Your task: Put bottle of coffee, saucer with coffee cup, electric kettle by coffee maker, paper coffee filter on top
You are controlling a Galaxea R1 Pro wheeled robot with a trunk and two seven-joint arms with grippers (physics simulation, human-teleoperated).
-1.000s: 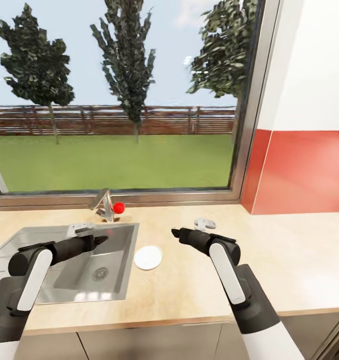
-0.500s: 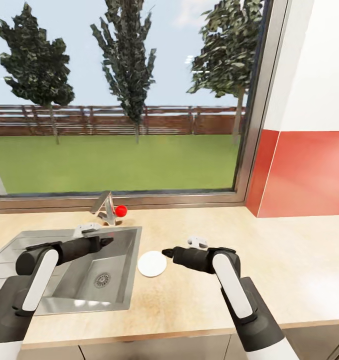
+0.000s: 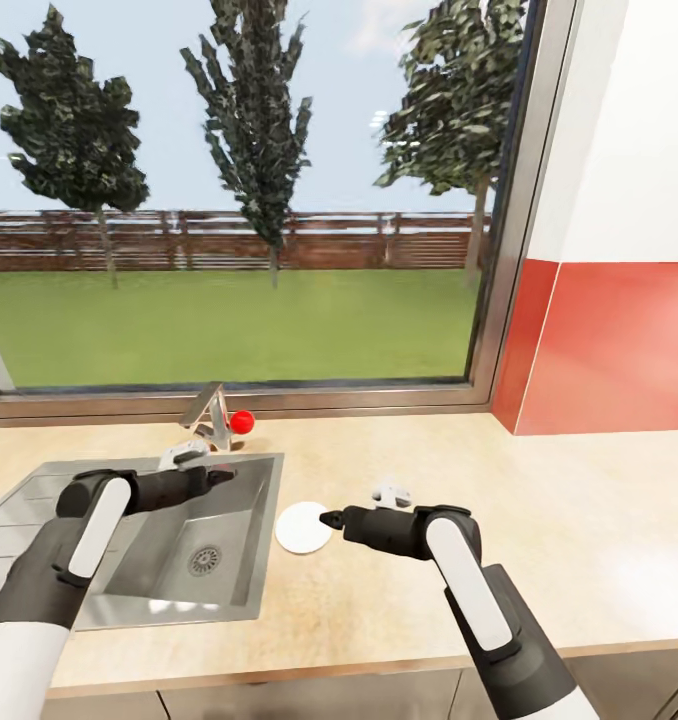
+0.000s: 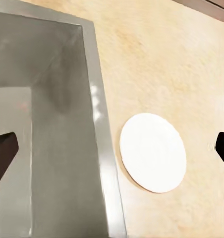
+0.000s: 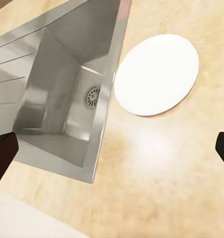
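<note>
From the head view, your right hand (image 3: 328,519) sits low over the counter (image 3: 579,520) with its tip just at the near edge of the saucer (image 3: 301,528); the saucer lies straight ahead of that hand, flat on the counter, just beside the rim of the sink (image 3: 241,575); your left hand (image 3: 222,475) hangs over the sink basin, farther from the saucer and to the far side of the rim, so the right one is the nearer; the coffee cup (image 3: 391,493) is not in view.

From the left wrist view, the fingers stand wide apart at the frame's edges, so that hand is open and empty; the saucer (image 4: 153,151) lies ahead between them, beyond the sink wall (image 4: 99,148).

From the right wrist view, this hand is open too, fingers spread and holding nothing; the saucer (image 5: 157,74) lies ahead, a little off its centre line; being round and flat, it offers no long axis, so I judge you must take it by the rim.
</note>
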